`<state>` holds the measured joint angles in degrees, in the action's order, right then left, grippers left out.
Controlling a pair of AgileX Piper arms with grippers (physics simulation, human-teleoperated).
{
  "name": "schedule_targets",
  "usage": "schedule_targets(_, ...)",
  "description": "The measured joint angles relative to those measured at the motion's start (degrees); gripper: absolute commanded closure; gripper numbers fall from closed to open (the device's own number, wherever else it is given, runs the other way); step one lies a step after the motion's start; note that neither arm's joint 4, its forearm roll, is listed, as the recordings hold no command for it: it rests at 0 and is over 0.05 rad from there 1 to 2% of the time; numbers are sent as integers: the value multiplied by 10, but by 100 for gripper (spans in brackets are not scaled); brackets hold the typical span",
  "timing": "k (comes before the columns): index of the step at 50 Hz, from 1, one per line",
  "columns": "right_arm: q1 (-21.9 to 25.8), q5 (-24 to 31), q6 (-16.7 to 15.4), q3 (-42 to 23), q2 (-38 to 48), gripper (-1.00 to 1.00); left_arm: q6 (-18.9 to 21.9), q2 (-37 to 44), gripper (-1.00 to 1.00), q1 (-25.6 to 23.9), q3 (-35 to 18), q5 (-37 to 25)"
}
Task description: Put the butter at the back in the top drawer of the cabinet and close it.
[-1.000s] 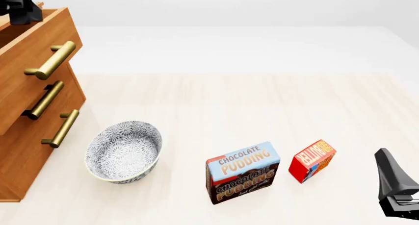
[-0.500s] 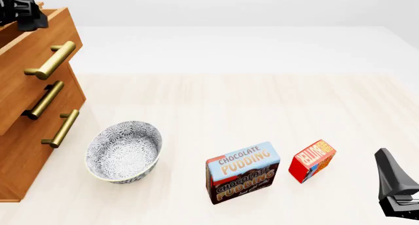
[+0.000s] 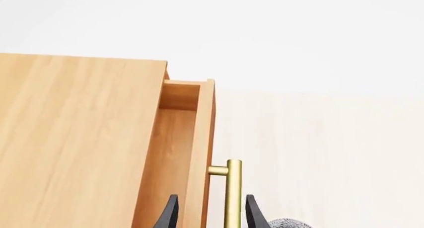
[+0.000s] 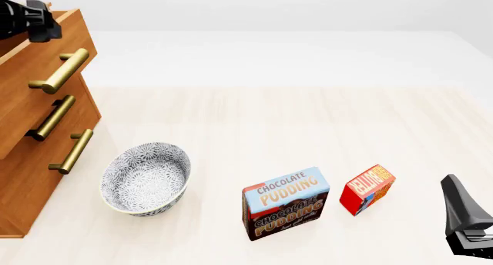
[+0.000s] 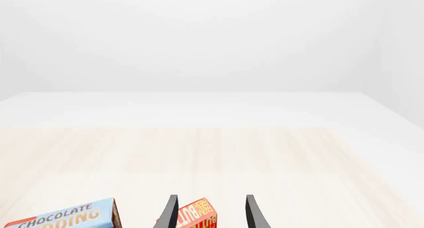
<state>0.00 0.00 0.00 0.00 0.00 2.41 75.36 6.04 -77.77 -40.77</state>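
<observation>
The cabinet [image 4: 34, 132] stands at the far left edge of the desk [image 4: 269, 120], with the top drawer [image 4: 43, 68] pulled out a little. The left jaws [image 3: 209, 213] sit above the drawer's front edge, spread apart with nothing held; the wrist view shows the two fingers straddling the drawer front and its brass handle [image 3: 233, 193], neither clearly touching. In the front view only a dark part of that arm shows at the cabinet's top corner.

To the right of those jaws and nearer the arms rests a patterned bowl [image 4: 145, 177], close by the lowest drawer. Beyond it the desk lies broad and bare toward the back.

Further right stands the chocolate pudding box [image 4: 285, 202], then the butter [image 4: 368, 189] just beside it, not touching. The butter lies ahead of the right jaws [image 5: 209, 213], partly framed between the fingers in the wrist view. These jaws are parted and hold nothing, low at the desk's right edge [image 4: 466, 224].
</observation>
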Motion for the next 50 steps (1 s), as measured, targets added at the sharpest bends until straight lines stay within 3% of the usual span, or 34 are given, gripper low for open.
schedule_targets(50, 0, 0, 0, 0, 0, -100, -6, 20, -100, 4, 32, 29)
